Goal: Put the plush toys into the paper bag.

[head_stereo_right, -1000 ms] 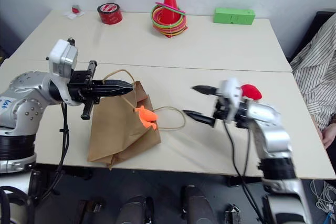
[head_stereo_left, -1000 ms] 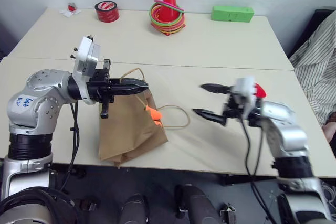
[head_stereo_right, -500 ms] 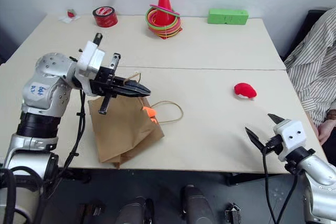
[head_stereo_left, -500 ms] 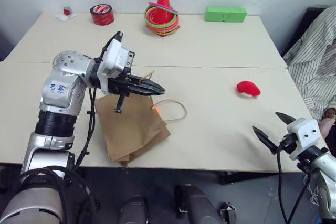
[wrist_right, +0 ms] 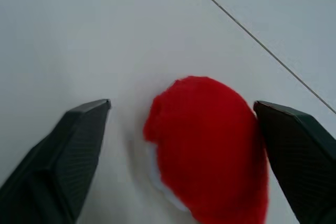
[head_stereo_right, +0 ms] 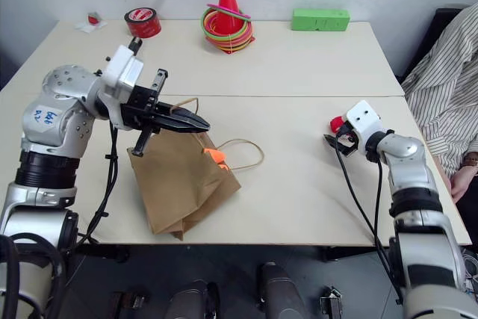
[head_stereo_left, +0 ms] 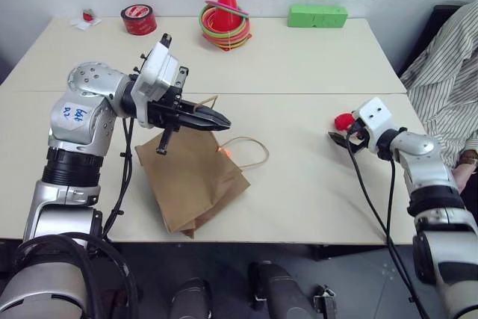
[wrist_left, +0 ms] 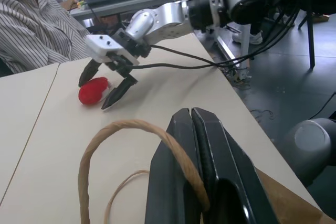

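Note:
The brown paper bag (head_stereo_left: 196,184) lies on the near table with its mouth end raised. My left gripper (head_stereo_left: 222,122) is shut on one twine handle (wrist_left: 121,128) and holds it above the table. An orange plush toy (head_stereo_left: 224,153) peeks out at the bag's mouth, next to the other handle loop (head_stereo_left: 250,153). The red plush toy (wrist_right: 210,150) with its white underside lies on the table to the right. My right gripper (wrist_left: 96,88) is open and straddles it, one finger (wrist_right: 79,145) on each side.
Along the far table edge stand a red tape roll (head_stereo_left: 138,19), a red cone with coloured rings (head_stereo_left: 225,14) and a green block (head_stereo_left: 317,15). A person in a striped shirt (head_stereo_left: 448,72) sits close to the right table edge. A seam (head_stereo_left: 299,94) joins the two tables.
My right gripper has swung from the table's front right corner forward to the red toy, now between its fingers. The left gripper still holds the handle, almost in place.

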{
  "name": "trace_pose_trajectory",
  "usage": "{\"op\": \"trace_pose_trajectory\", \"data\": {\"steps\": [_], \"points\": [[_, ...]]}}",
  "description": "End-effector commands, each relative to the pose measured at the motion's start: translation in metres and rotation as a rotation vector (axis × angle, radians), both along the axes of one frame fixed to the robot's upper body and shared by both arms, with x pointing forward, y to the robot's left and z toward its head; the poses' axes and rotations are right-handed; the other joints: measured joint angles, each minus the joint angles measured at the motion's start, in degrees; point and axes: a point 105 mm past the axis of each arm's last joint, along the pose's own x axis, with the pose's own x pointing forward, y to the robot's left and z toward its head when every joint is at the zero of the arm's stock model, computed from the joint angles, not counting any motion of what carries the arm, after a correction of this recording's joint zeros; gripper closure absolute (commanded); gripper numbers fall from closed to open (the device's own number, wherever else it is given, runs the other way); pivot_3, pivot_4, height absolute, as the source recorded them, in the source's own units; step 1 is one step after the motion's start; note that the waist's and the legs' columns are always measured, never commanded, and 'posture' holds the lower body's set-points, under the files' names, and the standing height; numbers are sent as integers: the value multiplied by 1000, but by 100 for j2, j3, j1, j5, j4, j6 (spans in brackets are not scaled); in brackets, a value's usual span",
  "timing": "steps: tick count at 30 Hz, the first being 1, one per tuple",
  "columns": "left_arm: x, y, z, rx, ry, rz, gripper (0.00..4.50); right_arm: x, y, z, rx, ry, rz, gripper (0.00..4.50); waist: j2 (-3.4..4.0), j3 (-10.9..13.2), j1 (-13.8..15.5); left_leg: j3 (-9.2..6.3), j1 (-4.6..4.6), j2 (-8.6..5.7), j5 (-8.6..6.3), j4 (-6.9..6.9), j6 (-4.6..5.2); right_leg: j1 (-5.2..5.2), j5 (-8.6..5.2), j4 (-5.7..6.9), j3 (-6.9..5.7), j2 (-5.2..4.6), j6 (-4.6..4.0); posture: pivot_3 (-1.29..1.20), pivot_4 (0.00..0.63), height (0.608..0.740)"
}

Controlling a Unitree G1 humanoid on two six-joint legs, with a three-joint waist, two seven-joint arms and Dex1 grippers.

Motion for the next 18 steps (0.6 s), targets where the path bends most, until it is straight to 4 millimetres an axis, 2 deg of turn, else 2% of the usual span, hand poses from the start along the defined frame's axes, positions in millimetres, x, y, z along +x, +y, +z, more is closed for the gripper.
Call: {"op": "trace_pose_trajectory", "data": {"steps": [1, 7, 11, 14, 18], "points": [[-10, 7, 9, -24, -26, 13, 4500, 4, -13, 0, -29, 34, -45, 1040, 0, 0, -2, 0, 0, 3, 0, 1, 0, 1, 0, 0, 0, 0, 0, 0, 150, 740], [-16, 11, 4, -54, 9, 62, 4500, 6, -6, 6, -59, 52, 18, 3067, 0, 0, 3, 0, 1, 11, -3, 9, 5, 6, 4, 3, 2, -10, 7, 0, 150, 740], [-18, 14, 5, -83, 31, 100, 4500, 3, 45, 39, 75, 17, 311, 4063, 1, 1, -26, 0, 3, 13, -3, 9, 4, 8, 4, 4, 3, -3, 8, 0, 150, 740], [-19, 14, 5, -91, 39, 106, 4500, -20, 110, 58, 182, 42, 619, 4153, 3, 2, -132, -1, 4, 29, -3, 8, -3, 7, 4, 10, 2, 3, 7, 0, 150, 740], [-20, 12, 5, -102, 51, 104, 4500, -65, 186, 62, 247, 122, 924, 4154, 6, 3, -120, -14, 7, 41, -7, 8, -20, 4, -1, 20, -3, 13, -1, 0, 150, 740]]}}
